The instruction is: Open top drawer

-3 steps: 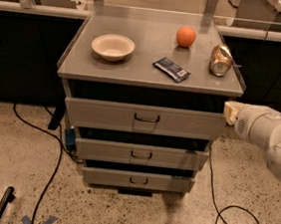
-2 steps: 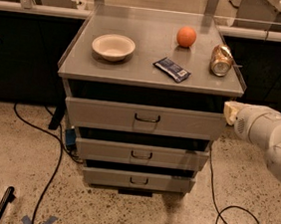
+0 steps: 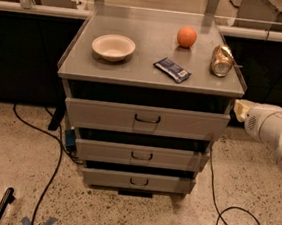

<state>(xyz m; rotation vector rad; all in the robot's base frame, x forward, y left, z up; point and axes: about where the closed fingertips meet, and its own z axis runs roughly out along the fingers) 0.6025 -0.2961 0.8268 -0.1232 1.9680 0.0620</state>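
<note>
Beside top drawer (image 3: 100, 115), tool (image 3: 240, 110) moved slightly right.

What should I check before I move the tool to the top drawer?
1. The top drawer, its handle unobstructed: ok.
2. The tool on the handle: not ok; it sits beside the cabinet, off its right side, apart from the handle.
3. Space before the drawer free: ok.
4. The can lies sideways near the right edge, might roll: not ok.
5. Drawer fully shut: cannot tell.
</note>
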